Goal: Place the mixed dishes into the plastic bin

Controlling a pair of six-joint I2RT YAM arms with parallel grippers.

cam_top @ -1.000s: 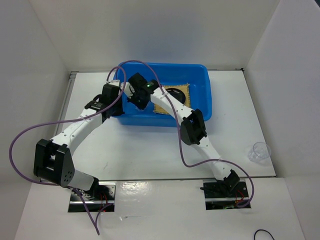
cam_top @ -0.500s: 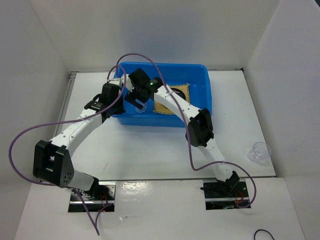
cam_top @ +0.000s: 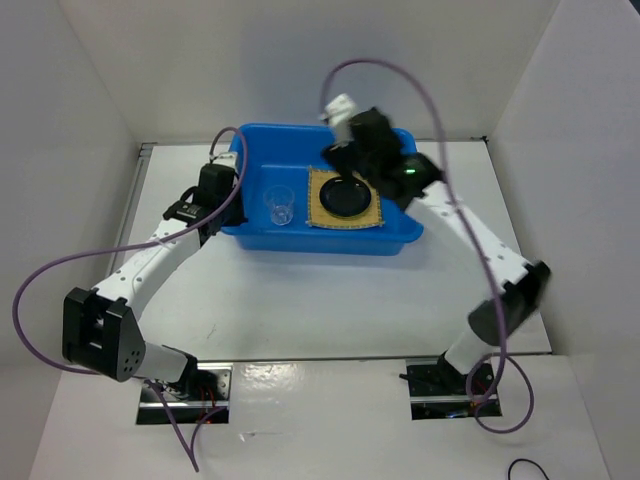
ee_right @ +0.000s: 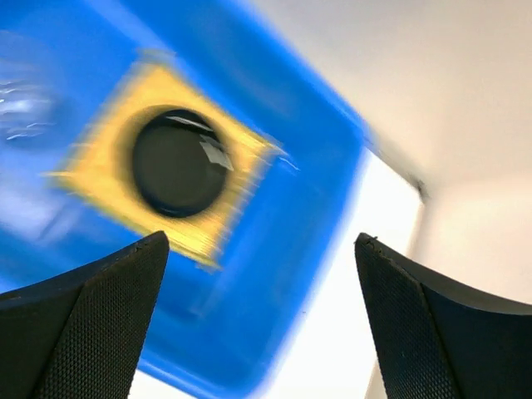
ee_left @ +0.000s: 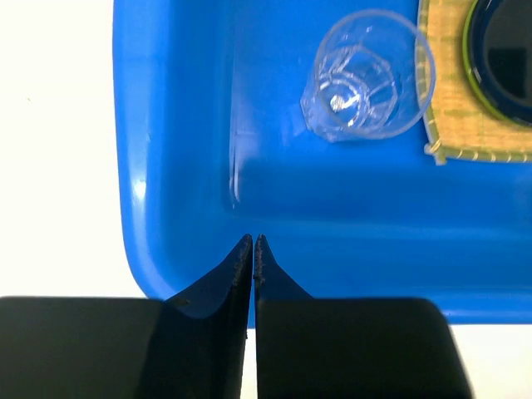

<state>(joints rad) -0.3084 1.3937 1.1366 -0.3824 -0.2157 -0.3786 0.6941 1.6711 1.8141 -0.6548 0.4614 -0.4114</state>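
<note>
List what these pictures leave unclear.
1. Lime-green plate: the left wrist view shows only a rim sliver. The black dish covers it, and the frame edge cuts both.
2. Clear cup: motion-blurred in the right wrist view.
3. Left claw: in the top view, its wrist hides the tips.

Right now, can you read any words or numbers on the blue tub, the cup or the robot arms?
None can be read.
No word, number or label shows on the plastic bin, the clear cup, the woven mat or the black dish.
The left arm and right arm show no readable print, only a small green light on the right one.
The right wrist view is too blurred to read anything.
</note>
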